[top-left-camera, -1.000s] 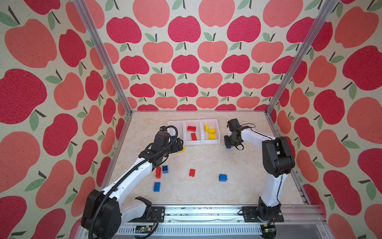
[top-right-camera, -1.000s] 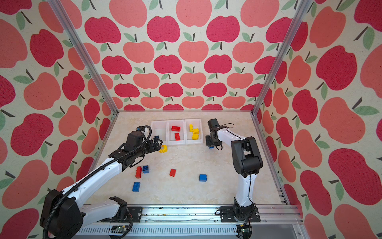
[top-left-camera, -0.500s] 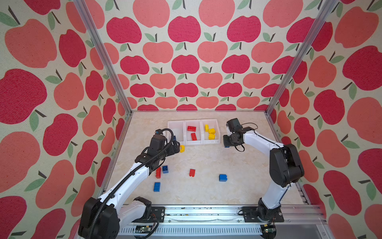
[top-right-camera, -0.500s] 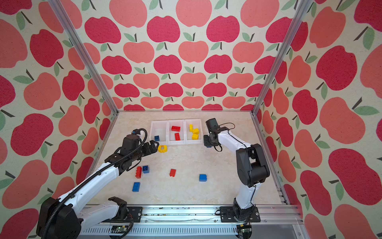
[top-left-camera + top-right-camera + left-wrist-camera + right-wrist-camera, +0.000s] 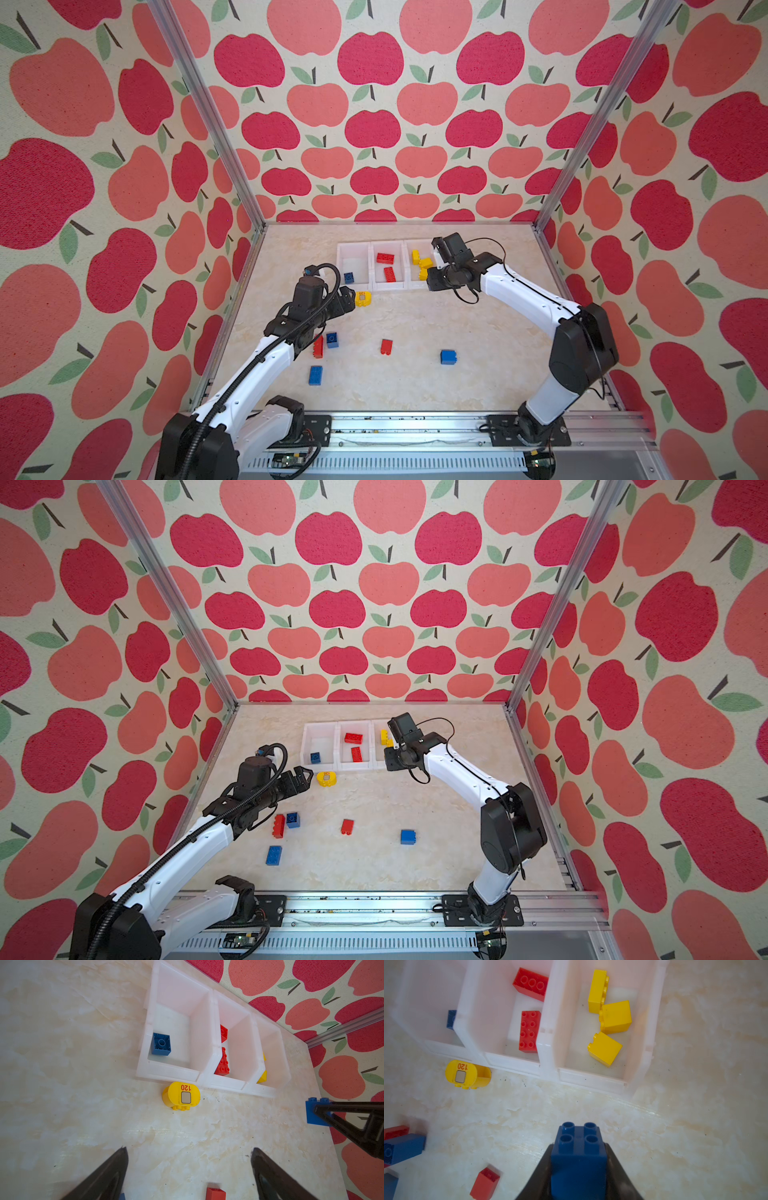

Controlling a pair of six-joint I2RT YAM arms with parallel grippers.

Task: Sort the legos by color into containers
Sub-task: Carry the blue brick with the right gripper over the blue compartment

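Front edge: a front rail (image 5: pixel 415 428) runs along the near side of the worktop (image 5: pixel 498 332) and carries both arm bases.
Open room: the worktop is bare across the middle and down the right side. Apple-print walls (image 5: pixel 374 124) close the left, right and back.
Near left: blue oblong brick (image 5: pixel 316 375), flat, the brick nearest the rail.
Near right: blue square brick (image 5: pixel 448 356), well apart from the others.
Centre: small red brick (image 5: pixel 386 346), lying on its side.
Left of centre: red oblong brick (image 5: pixel 279 826), with a dark blue brick (image 5: pixel 293 820) just beside it, both close by the left arm.
Left claw (image 5: pixel 189 1148): spread wide over bare worktop, pointing at the yellow piece, near it but apart.
Yellow rounded piece (image 5: pixel 180 1096): marked 120, on its side, at the front wall of the containers near the join of the left and middle bins. Contact cannot be told.
Right claw (image 5: pixel 578 1148): pinching the held blue brick (image 5: pixel 578 1167) by its sides, studs towards the bins. It sits off the row's front right corner, clear of the worktop.
Containers (image 5: pixel 388 286): three white bins joined in a row, with a strip of bare worktop behind.
Left bin (image 5: pixel 172 1071): binned blue brick (image 5: pixel 161 1044), hollow side up, in the front left corner.
Middle bin (image 5: pixel 512 1059): studs-up red brick (image 5: pixel 530 1030) and far red brick (image 5: pixel 531 984).
Right bin (image 5: pixel 591 1080): front yellow brick (image 5: pixel 605 1048), middle yellow brick (image 5: pixel 616 1016) and far yellow brick (image 5: pixel 597 991).
Back corners: aluminium posts (image 5: pixel 582 145).
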